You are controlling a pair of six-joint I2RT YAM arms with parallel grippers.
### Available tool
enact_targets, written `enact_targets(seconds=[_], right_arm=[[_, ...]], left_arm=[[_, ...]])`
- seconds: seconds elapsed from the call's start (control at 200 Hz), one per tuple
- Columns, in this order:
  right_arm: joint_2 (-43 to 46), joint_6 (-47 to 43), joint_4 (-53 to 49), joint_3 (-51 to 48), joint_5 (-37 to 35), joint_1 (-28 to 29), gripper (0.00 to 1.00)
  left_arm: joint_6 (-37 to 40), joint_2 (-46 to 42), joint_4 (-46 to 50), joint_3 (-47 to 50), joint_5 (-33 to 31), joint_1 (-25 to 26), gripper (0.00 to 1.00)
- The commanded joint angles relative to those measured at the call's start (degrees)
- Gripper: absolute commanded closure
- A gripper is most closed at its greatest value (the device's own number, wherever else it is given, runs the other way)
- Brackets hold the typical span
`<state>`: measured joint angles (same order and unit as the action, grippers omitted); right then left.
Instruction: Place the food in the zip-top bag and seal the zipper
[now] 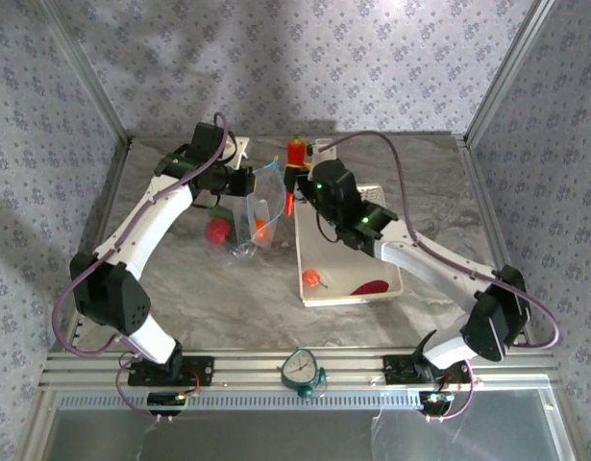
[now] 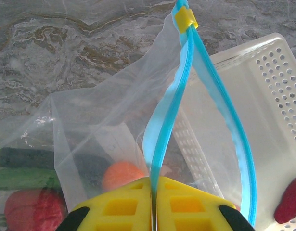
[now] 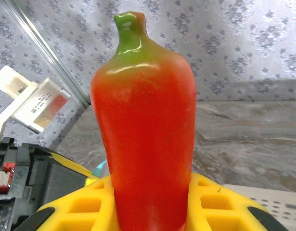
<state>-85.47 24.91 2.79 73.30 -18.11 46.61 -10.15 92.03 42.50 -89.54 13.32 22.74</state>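
At the far middle of the tabletop [image 1: 189, 279]: the zip-top bag [image 1: 255, 219] stands raised. The left tool [image 1: 245, 184] is pinched tight on one strip of the zipper [image 2: 160, 144], with its yellow fingers [image 2: 114, 208] meeting on the blue.

- The two zipper strips bow apart into a loop, so the mouth is open. The yellow slider [image 2: 185, 18] sits at the far end.
- The right tool [image 1: 295, 173] is clamped on the red pepper [image 1: 296, 152], stem up. It is held off the tabletop, just beside the bag mouth on the basket side. I cannot tell whether pepper and bag touch.
- An orange ball [image 2: 121, 174] shows through the plastic. A red piece [image 2: 27, 209], a green piece [image 2: 22, 179] and a dark piece [image 2: 27, 158] lie low at the bag's left. I cannot tell whether they are inside or beside it.
- The white basket [image 1: 396, 280] lies just right of the bag, its near wall close to the mouth. It holds a red round piece [image 1: 314, 279] and a dark red piece [image 1: 370, 286].
- The tabletop is bare nearer the arm bases.
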Motion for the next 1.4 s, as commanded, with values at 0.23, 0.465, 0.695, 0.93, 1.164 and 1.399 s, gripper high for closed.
enact_targets(seconds=[0.23,0.465,0.695,0.93,1.164,1.399], right_arm=[[-12.7,0.8,14.5,5.2,-4.1,2.4,0.75],[-14.1,2.2,9.7,4.4,-3.9,3.9,0.75],[-12.6,4.5,3.5,1.7,-4.5,5.4,0.74],[-11.2,4.6,-0.7,2.3,-4.4,5.2,0.5],[-5.1,-1.1,-8.1,4.1,-2.3,3.7,0.46],[1.2,-8.2,-41.7,14.0,10.4,-5.4,0.49]], left_arm=[[-0.9,0.3,-1.0,-2.8,2.2,-0.1,0.89],[-0.8,-0.8,-1.1,-3.3,2.1,-0.9,0.89],[-0.9,-1.5,-1.7,-3.2,2.1,-1.6,0.89],[-0.9,-2.0,-1.7,-2.9,2.1,-1.8,0.89],[-0.6,-2.8,-1.7,-2.5,2.2,-2.0,0.89],[0.0,-3.7,-1.7,-1.6,2.7,-2.2,0.89]])
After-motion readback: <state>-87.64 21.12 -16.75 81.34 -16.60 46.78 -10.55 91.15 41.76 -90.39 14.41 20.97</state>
